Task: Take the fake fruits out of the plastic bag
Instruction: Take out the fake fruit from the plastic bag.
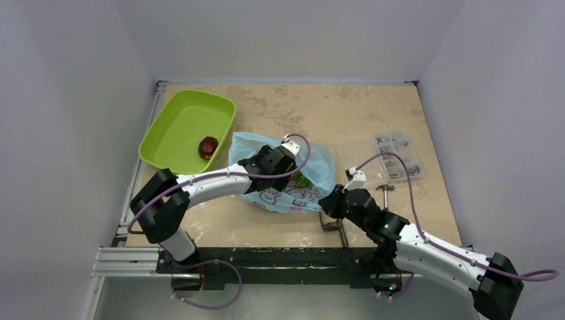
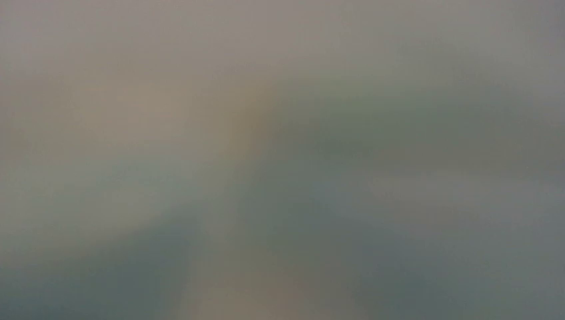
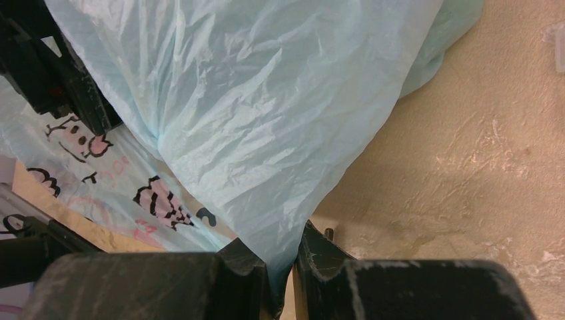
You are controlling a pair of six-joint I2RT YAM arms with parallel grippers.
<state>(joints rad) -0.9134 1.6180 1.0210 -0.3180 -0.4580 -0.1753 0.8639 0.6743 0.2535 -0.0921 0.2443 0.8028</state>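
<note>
The light-blue plastic bag (image 1: 293,183) with pink and black cartoon prints lies mid-table. My left gripper (image 1: 295,172) reaches into its open mouth, and its fingers are hidden by plastic. The left wrist view is a grey-green blur that shows nothing clearly. A bit of green fruit (image 1: 304,179) shows inside the bag by the left gripper. My right gripper (image 3: 288,280) is shut on the bag's (image 3: 253,120) near right corner, with plastic pinched between the fingers; it also shows in the top view (image 1: 328,203). A dark red fruit (image 1: 208,147) lies in the lime-green tray (image 1: 166,127).
A clear plastic parts box (image 1: 393,157) lies right of the bag. A metal clamp (image 1: 333,227) sits at the table's near edge and a small metal piece (image 1: 385,189) lies near the right arm. White walls enclose the table.
</note>
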